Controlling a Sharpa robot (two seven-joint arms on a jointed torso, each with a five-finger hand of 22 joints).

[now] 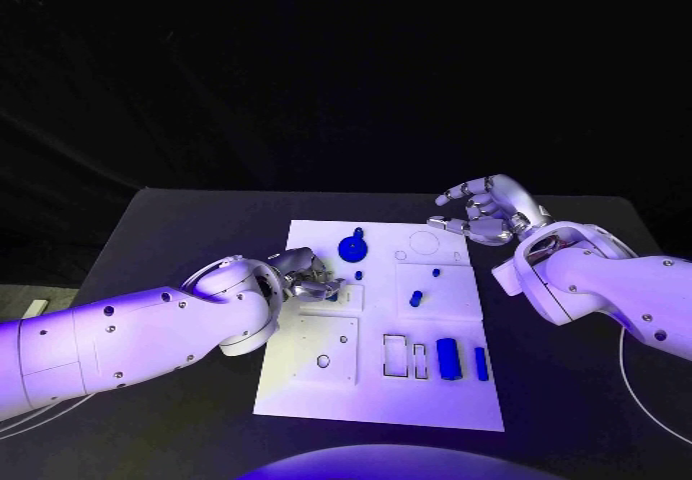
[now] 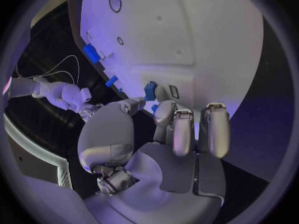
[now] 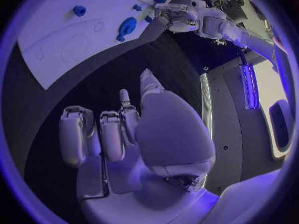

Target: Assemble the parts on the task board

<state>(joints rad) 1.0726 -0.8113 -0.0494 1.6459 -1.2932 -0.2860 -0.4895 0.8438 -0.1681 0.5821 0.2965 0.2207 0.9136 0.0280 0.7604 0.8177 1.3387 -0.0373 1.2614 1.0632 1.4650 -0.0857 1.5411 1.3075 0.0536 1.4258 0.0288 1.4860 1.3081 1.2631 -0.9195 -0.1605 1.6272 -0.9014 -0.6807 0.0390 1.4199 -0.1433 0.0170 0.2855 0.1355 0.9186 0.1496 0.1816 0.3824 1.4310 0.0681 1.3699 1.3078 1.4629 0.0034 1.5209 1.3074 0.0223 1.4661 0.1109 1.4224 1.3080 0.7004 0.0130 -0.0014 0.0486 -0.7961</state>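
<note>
The task board (image 1: 325, 390) is lying in the middle of the black table (image 1: 159, 230), its long sides running away from the robot. Near the board's far edge a round blue part with a tab (image 1: 352, 245) is sitting, with a small blue part (image 1: 359, 274) just nearer than it and another small blue part (image 1: 436, 271) toward the right edge. A short blue peg (image 1: 415, 298) is standing around the board's middle. Close to the near right corner, two long blue bars (image 1: 449, 359) are lying side by side next to the empty rectangular slots (image 1: 395, 356).

The left hand (image 1: 303, 276) is reaching over the board's left edge, its fingertips (image 2: 161, 109) pinching a small blue piece (image 2: 150, 90) above the board there.

The right hand (image 1: 483, 213) is hovering beyond the board's far right corner, over the table, fingers curled loosely apart and holding nothing.
</note>
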